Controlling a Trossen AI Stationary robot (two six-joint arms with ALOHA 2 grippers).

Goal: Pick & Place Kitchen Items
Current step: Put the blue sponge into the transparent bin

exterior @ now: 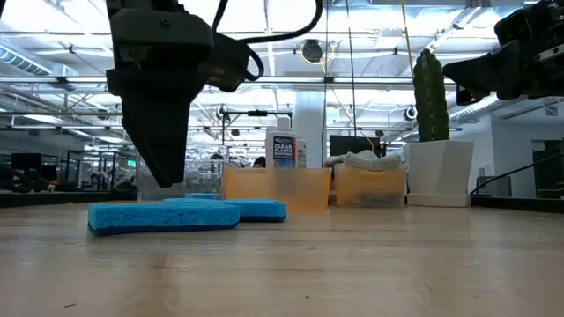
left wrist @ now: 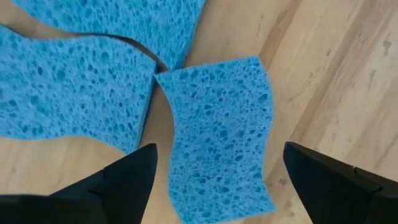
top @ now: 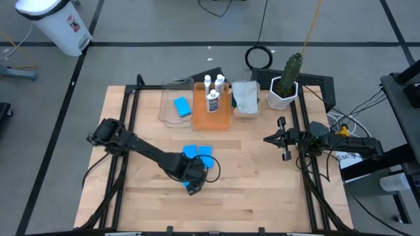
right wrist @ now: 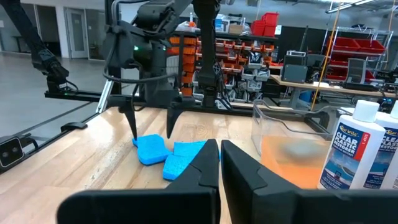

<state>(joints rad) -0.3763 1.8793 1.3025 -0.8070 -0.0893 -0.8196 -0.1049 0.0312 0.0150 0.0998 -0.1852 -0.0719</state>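
With the left pincer spread wide and empty over the nearest blue sponge, it could easily catch the neighbouring sponge touching it on the bench.

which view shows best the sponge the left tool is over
The left wrist view: the sponge fills the picture between the open left tool. The high view hides it under the arm, the low view shows sponges edge-on, the right wrist view shows them far off.

Red shelving, white bin, grey floor.
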